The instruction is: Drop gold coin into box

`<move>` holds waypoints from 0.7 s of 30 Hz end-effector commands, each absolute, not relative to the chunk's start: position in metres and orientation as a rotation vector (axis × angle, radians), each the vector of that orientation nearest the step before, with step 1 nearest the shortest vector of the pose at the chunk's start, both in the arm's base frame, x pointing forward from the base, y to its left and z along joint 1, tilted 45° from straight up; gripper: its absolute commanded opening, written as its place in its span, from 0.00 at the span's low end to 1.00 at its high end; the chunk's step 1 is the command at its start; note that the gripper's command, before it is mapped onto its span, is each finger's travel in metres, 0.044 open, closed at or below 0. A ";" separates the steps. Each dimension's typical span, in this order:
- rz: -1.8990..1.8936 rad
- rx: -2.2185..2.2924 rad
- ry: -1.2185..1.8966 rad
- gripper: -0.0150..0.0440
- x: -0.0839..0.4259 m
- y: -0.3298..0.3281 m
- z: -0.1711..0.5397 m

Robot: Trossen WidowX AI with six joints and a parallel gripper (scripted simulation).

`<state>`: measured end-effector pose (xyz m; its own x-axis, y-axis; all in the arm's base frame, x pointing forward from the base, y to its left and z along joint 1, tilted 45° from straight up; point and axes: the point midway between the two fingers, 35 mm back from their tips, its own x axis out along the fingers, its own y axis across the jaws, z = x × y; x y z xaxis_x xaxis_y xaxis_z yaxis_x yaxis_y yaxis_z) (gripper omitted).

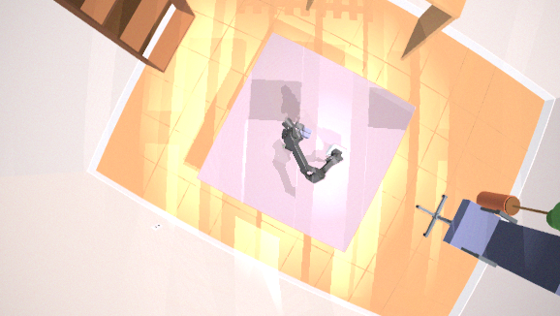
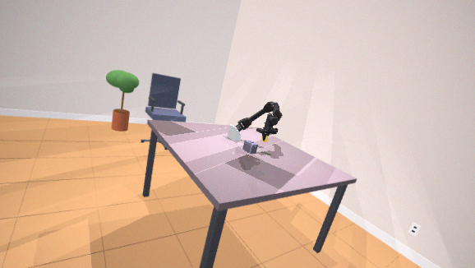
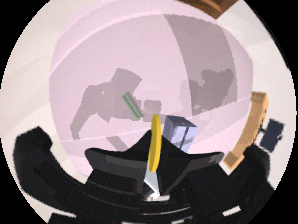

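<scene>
Pinching the gold coin (image 3: 156, 144) on edge, the gripper (image 3: 154, 185) hangs in the air just beside and above the grey box (image 3: 180, 129). Seen edge-on from the wrist, the coin shows as a thin yellow strip, reaching toward the box. Beyond the box on the table (image 2: 230, 181) lies what seems to be the dark-green holder (image 3: 133, 104).

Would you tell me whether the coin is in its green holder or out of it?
Out. The gripper is shut on the coin, held in the air; the green holder lies apart on the table.
</scene>
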<state>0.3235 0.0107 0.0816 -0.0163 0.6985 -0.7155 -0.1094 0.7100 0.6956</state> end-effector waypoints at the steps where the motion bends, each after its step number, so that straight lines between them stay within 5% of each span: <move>1: 0.685 0.514 1.458 0.25 0.320 0.001 0.072; 21: 0.686 0.515 1.460 0.25 0.298 -0.032 0.039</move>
